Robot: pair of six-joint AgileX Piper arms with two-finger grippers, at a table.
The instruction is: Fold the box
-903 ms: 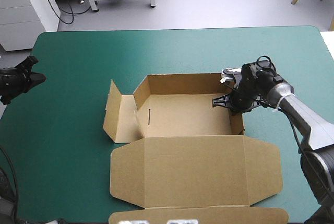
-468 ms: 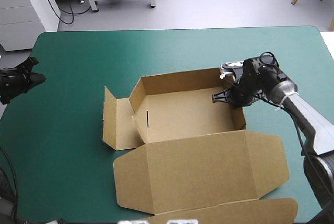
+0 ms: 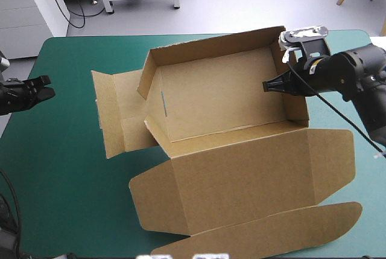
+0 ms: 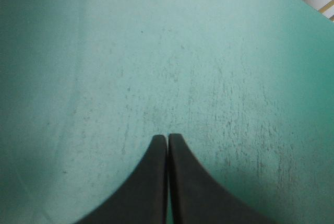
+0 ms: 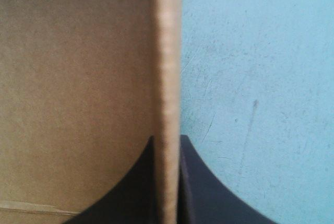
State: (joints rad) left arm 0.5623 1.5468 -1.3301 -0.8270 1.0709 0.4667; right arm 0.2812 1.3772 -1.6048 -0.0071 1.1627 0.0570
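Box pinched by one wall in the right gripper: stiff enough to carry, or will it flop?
Probably light and fairly stiff: the right gripper holds the box by one thin wall, and its panels look flat. The big lid and untucked side flap likely swing at their creases. A one-wall pinch may let it pivot.

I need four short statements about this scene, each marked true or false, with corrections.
1. The right gripper is clamped on a side wall of the box. True.
2. The left gripper holds a flap of the box. False: it is shut on nothing, apart from the box, over the bare cover.
3. The lid is folded out, not over the tray. True.
4. A white T-shirt lies inside the box. False: the inside is empty.
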